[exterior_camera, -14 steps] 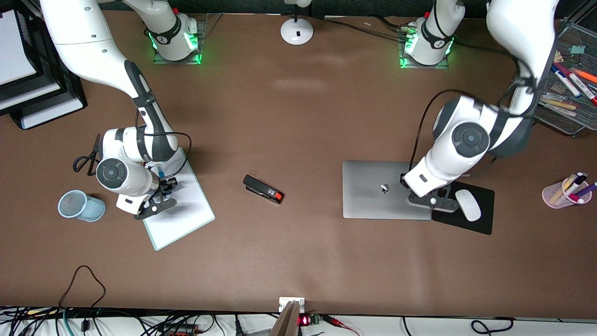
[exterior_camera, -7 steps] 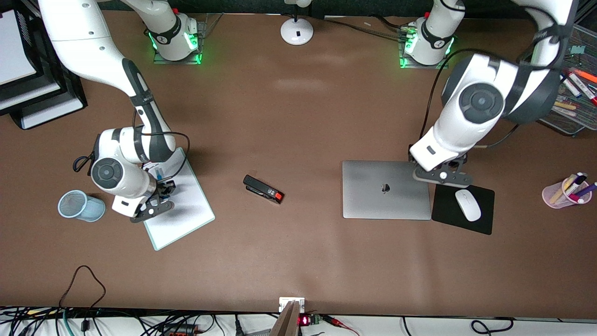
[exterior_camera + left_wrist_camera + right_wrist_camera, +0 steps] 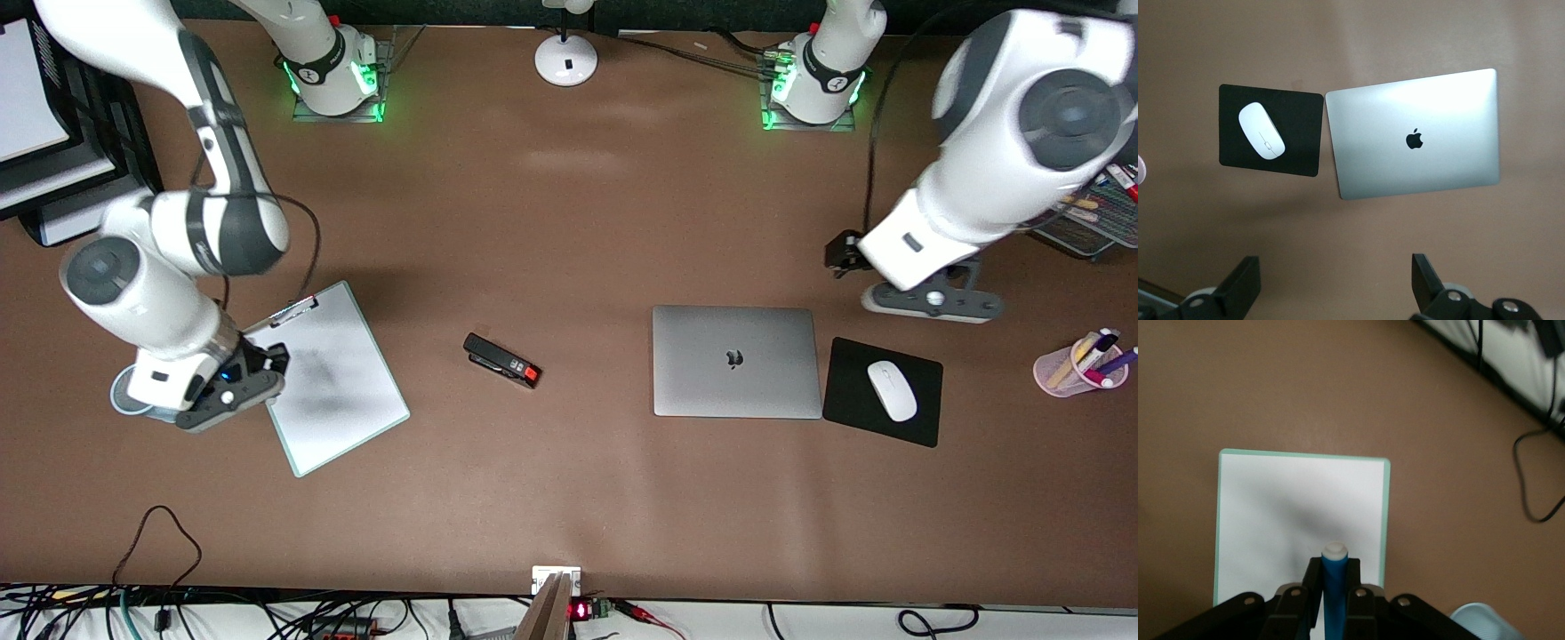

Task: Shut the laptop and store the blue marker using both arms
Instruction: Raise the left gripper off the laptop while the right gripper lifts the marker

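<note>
1. 2 arms are up off the table, and the laptop (image 3: 736,361) lies shut and flat, lid up with the dark apple logo showing, toward the left arm's end of the table.
2. Left gripper (image 3: 931,300) hangs in the air over bare tabletop just past the laptop's corner on the robots' side, and its fingers (image 3: 1241,288) stand wide apart with nothing between them.
3. Left wrist view looks down on the closed laptop (image 3: 1415,141) with the black mouse pad (image 3: 1301,127) just beside it, a thin strip of table between them, and the white mouse (image 3: 1262,131) sits on that pad.
4. Right gripper (image 3: 222,397) hovers over the edge of the clipboard, with the light blue mesh cup (image 3: 118,397) off to the side.
5. Blue marker (image 3: 1333,590) is pinched between the right gripper's fingers, held lengthwise, its white end poking out past the fingertips.
6. Right wrist view has the clipboard's white sheet (image 3: 1295,513) below the marker, and the cup's pale blue rim (image 3: 1485,621) peeks in at the corner.
7. Black stapler (image 3: 501,361) with a red end lies on the table between the clipboard and the laptop, apart from both.
</note>
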